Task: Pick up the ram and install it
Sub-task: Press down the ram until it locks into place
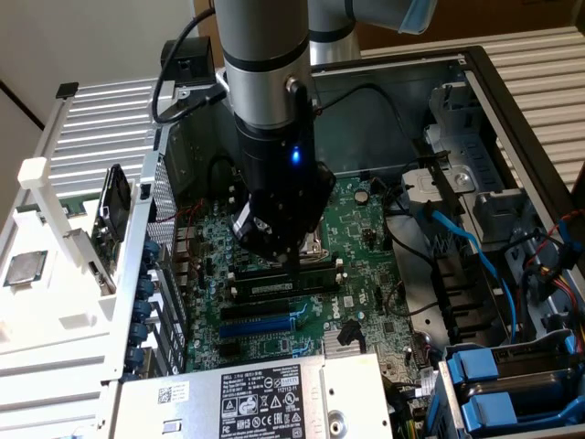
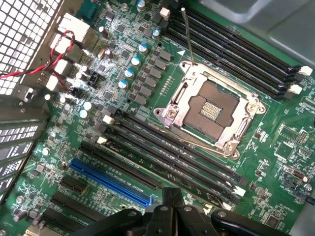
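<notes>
Gripper (image 2: 172, 195) hangs low over the board (image 2: 275, 162), its dark tip above the bank of black slots (image 2: 167, 152) beside the blue slot (image 2: 110, 182); whether it is apart, together or clamped on anything I cannot tell.

In the exterior view the gripper (image 1: 294, 261) comes straight down into the open case; its tip is just above, perhaps touching, the ram (image 1: 279, 286). The ram runs lengthwise along the slot bank with a pale label strip showing, so I judge it to be standing in a slot rather than carried. Whether the end clips have latched I cannot tell. The vertical approach suits pressing down evenly into a slot.

Beyond the slots, the silver socket (image 2: 209, 110) sits with its frame down and no chip in it; a second slot bank lies past it.

At the case edge is a grey power supply (image 1: 256, 398); its black label reads "DELL", and the finer print is unreadable.

Outside the case, at the exterior view's left, is a white rack (image 1: 55, 302); a square silver chip (image 1: 23, 267) lies flat in it, parked well apart from the work.
</notes>
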Motion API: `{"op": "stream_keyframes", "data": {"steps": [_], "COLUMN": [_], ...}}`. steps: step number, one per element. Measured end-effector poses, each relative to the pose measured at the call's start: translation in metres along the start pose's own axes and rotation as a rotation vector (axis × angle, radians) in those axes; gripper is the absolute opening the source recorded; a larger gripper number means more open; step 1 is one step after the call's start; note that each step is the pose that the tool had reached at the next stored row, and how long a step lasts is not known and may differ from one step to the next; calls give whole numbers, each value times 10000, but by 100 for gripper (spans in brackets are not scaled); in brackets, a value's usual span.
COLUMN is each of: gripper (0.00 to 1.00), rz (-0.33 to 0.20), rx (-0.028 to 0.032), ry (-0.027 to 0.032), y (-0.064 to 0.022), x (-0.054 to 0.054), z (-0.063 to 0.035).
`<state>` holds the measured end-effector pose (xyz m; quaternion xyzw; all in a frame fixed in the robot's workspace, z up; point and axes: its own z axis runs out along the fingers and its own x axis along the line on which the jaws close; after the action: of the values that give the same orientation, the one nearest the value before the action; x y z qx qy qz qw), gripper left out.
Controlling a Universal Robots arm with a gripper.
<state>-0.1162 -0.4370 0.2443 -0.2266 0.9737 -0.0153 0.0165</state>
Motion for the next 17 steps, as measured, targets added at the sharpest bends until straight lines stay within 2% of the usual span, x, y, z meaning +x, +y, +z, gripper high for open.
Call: {"op": "stream_keyframes", "data": {"steps": [2,6,12,17], "gripper": [11,11,11,11], "rz": [285,1277,2446,3173], "rx": [7,33,62,80], "ry": [11,48,91,119], "y": [0,0,0,0], "x": [0,0,0,0], "z": [0,0,0,0]}}
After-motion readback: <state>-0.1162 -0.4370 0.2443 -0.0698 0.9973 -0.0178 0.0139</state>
